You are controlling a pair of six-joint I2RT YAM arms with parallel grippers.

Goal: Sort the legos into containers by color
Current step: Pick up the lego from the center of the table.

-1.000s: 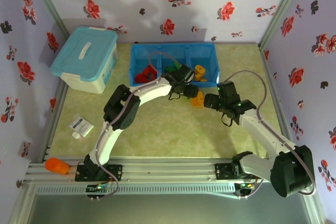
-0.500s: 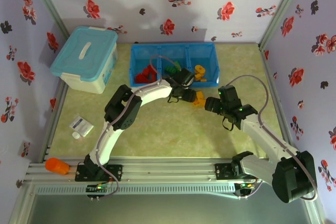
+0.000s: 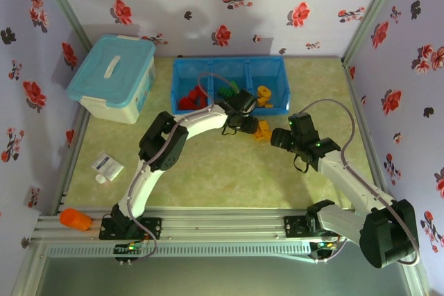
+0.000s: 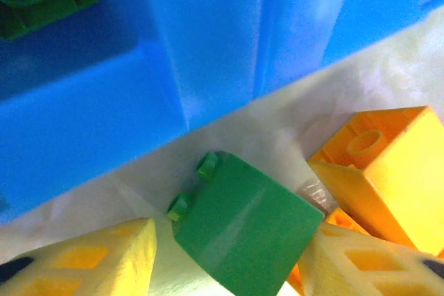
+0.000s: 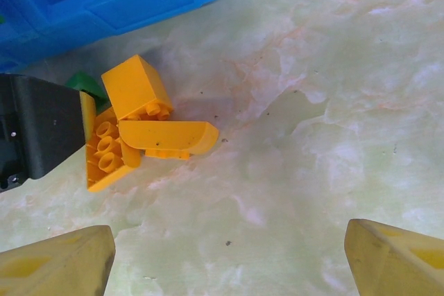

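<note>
1. The counter, pale green and marbled, fills the middle of the top view.
2. A pale blue tub with a lid sits at the upper left of that view.
3. The bright blue tray lies at upper centre. It has red legos in its left compartment, green legos in the middle one and orange-yellow legos in the right one.
4. The right jaws are spread wide and grasp nothing. Their yellow fingertips sit in the bottom corners of the right wrist view, over bare counter.
5. The left jaws are parted around a green brick just below the tray's front wall. The fingertip at lower left is just clear of it. The one at lower right meets its edge, and I cannot tell whether it presses.
6. The green brick lies tilted on the counter, its two studs pointing to the upper left.
7. Just beside it, an orange-yellow block, a curved piece and a studded plate touch one another.
</note>
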